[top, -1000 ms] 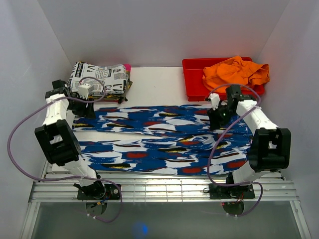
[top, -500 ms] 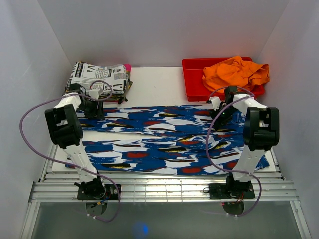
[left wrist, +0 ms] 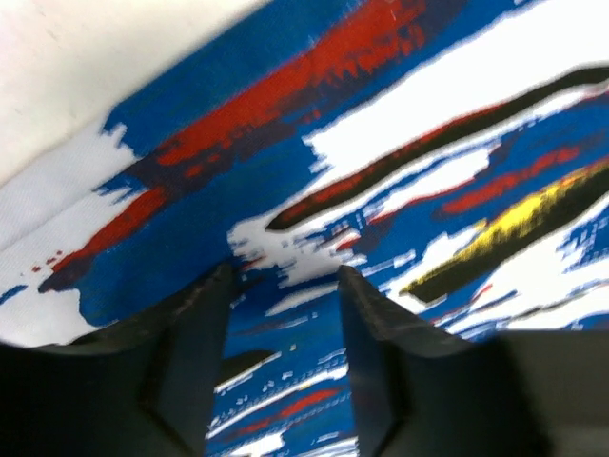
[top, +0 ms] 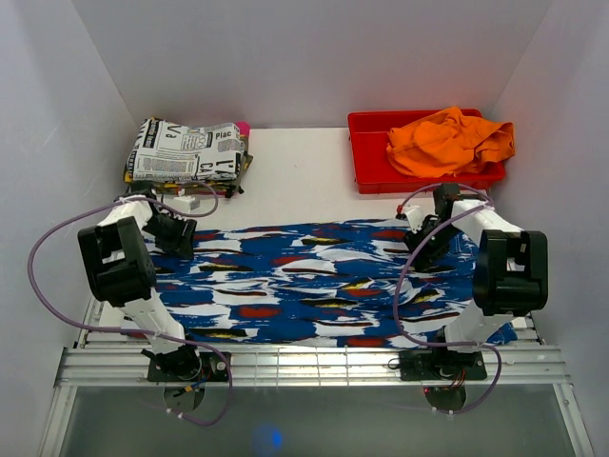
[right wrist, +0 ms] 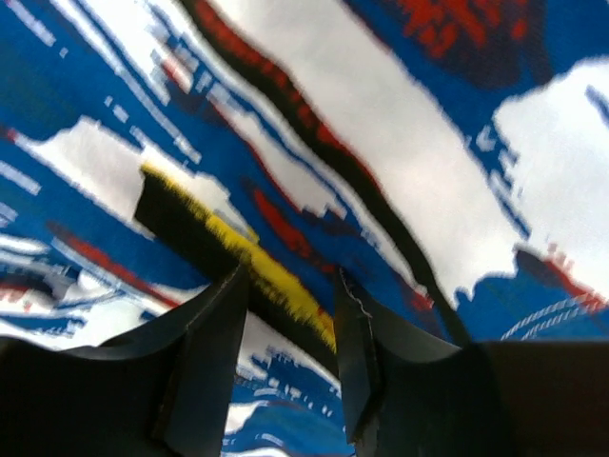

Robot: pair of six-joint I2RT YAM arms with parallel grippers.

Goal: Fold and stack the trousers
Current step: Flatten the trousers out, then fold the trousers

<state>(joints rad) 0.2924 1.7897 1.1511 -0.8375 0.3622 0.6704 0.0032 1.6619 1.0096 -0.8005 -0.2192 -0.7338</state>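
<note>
With the trousers (top: 314, 286) spread flat across the desk (top: 304, 181), and your left end effector (top: 179, 235) and right end effector (top: 422, 246) part open at their far edge with nothing visibly pinched, expect light, limp cloth, so take hold at the corners.

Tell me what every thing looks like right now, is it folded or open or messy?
trousers: spread out flat, not yet stacked
left gripper: open, above the trousers' far left corner
right gripper: open, above the trousers' far right corner
printed cloth: folded, at the back left
red tray: upright, partly filled
orange cloth: crumpled in the red tray
</note>
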